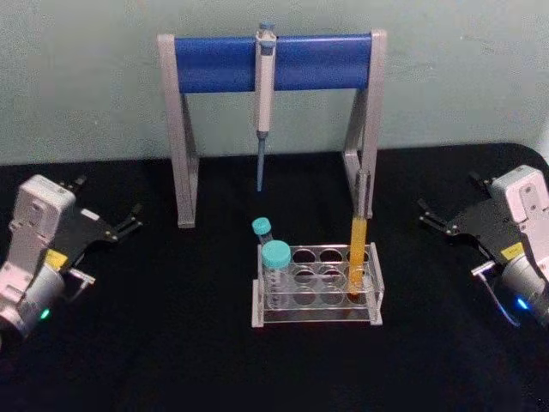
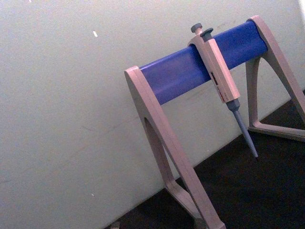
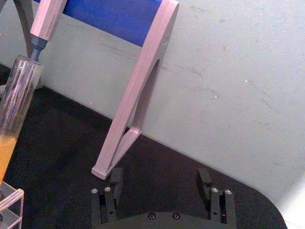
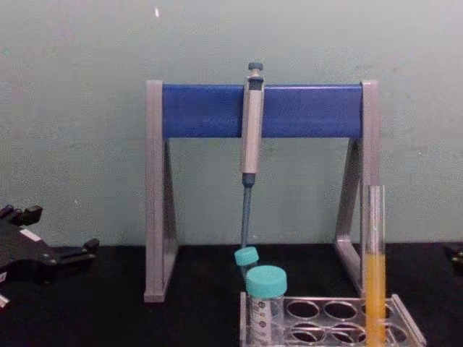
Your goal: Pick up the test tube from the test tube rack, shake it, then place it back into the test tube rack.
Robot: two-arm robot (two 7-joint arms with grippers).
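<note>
the test tube [image 1: 358,256] stands upright in the test tube rack [image 1: 319,302], in the rack's right-hand column of holes; which row it sits in is hard to tell. its open top rises well above the rack's top plate, and orange-yellow liquid fills its lower half. the rack sits on the black table [image 1: 171,352] near the middle, just in front of the grey-and-blue pipette stand [image 1: 182,137], where a pipette [image 1: 265,86] hangs from the blue crossbar with its tip pointing down. two teal-capped tubes [image 1: 274,262] occupy the rack's left column, the smaller one behind and tilted. the left gripper [image 1: 110,199] hovers over the table far to the left, well apart from the rack, its fingers spread and holding nothing. the right gripper [image 1: 448,193] hovers at the far right, also well apart from the rack and the tube; in the right wrist view its two black fingers [image 3: 116,177] stand wide apart with bare table between them, and the tube shows at that view's edge, clear of them
</note>
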